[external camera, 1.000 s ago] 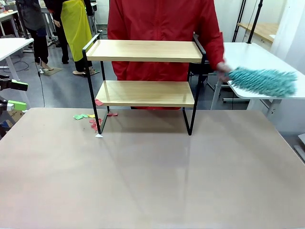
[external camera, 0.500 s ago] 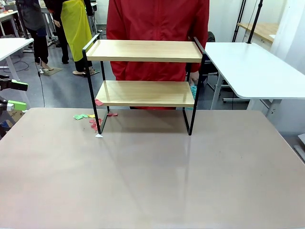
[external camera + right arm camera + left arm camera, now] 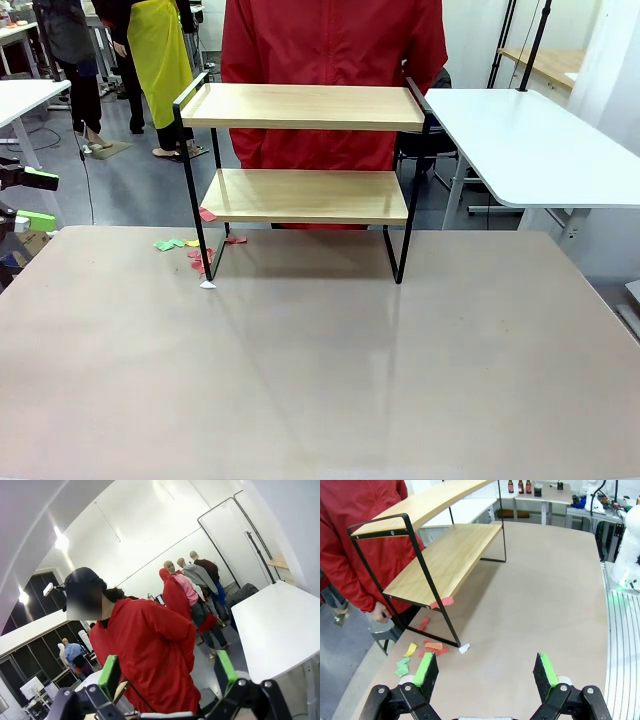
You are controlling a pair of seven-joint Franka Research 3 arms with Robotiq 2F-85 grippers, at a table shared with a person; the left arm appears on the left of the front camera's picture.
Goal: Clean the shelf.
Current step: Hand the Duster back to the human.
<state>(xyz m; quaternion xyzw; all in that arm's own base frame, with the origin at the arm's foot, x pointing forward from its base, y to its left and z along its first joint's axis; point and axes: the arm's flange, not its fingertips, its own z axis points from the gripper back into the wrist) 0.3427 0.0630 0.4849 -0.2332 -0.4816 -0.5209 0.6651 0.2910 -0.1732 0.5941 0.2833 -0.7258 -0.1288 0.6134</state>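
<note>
The person's teal duster was gone from beside the shelf (image 3: pixel 303 150); scraps (image 3: pixel 200 252) littered its foot, both grippers (image 3: pixel 486 674) (image 3: pixel 167 672) gaped empty, so cleanup looked unfinished.

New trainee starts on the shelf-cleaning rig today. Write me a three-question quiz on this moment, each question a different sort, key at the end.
1. True or false: both boards of the shelf are bare except for one red scrap at a corner of the lower board.
2. Multiple choice: the coloured paper scraps on the table lie (A) by the shelf's left legs, (B) by its right legs, (C) at the near table edge.
3. Fill in: the left gripper hovers with its jaws ____ and nothing between them.

Key: 1 true; 2 A; 3 open.
</note>
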